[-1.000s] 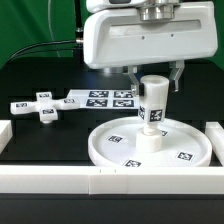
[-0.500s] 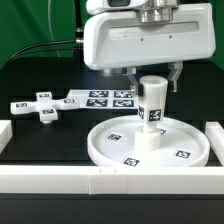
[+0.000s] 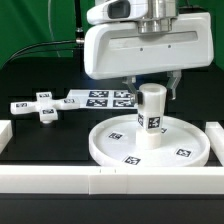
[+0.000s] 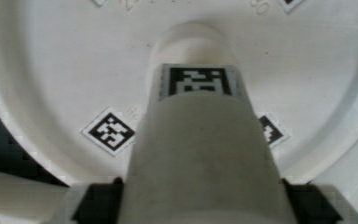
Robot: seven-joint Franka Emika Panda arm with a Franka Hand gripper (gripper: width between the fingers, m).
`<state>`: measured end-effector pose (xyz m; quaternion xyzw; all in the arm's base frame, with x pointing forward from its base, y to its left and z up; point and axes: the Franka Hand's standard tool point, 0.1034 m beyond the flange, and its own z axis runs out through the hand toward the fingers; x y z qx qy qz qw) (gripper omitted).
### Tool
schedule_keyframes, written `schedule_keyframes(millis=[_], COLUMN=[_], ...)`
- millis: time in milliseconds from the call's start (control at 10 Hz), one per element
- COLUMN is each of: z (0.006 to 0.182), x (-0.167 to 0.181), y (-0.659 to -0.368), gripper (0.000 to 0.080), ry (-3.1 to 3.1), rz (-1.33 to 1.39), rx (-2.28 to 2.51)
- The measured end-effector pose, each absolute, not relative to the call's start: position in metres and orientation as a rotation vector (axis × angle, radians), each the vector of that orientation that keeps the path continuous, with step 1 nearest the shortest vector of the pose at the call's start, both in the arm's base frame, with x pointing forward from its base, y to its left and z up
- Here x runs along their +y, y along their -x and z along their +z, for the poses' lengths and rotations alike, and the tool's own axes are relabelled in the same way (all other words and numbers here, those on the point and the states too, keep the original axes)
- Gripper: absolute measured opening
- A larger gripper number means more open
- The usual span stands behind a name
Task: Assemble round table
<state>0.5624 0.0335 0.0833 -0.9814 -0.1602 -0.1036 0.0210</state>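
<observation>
The large round disc (image 3: 103, 150) lies flat on the black table, towards the exterior view's right. The short thick post (image 3: 151, 122) stands upright at its middle, with a square tag on its side. My gripper (image 3: 153, 90) is straight above the post and shut on its upper end. In the wrist view the two black pads (image 4: 101, 200) press on both sides of the post (image 4: 197, 110), with the disc (image 4: 51, 80) and its tags beneath. The small cross-shaped piece (image 3: 40, 106) lies loose at the exterior view's left, apart from the gripper.
The marker board (image 3: 100, 98) lies flat behind the disc, between it and the cross piece. White border bars run along the front (image 3: 100, 182), the exterior view's left (image 3: 5, 130) and its right (image 3: 215, 135). A green backdrop stands behind.
My gripper has come down a little, and the post has come down with it and stands lower on the disc. The cross piece has not moved.
</observation>
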Motion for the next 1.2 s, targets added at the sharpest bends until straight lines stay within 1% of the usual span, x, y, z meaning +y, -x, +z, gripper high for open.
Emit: schedule_keyframes(millis=[300,400,500,600,700,1000,1200], z=[0.083,0.083,0.083,0.083,0.083,0.099,0.096], x=[0.033,0.033,0.033,0.033,0.032,0.032,0.032], y=[-0.563,-0.563,-0.563,-0.563,-0.561,-0.565,-0.564], gripper=[0.0419,0.0579,0.0579,0.0637,0.0646,0.0649,0.0649], ry=[3.043,3.043,3.043,3.043,3.044,3.043,3.043], rz=[-0.325,-0.325,-0.324,-0.325,-0.323,-0.350,-0.341], rx=[-0.497,-0.497,-0.499,-0.502,-0.502,-0.507,-0.506])
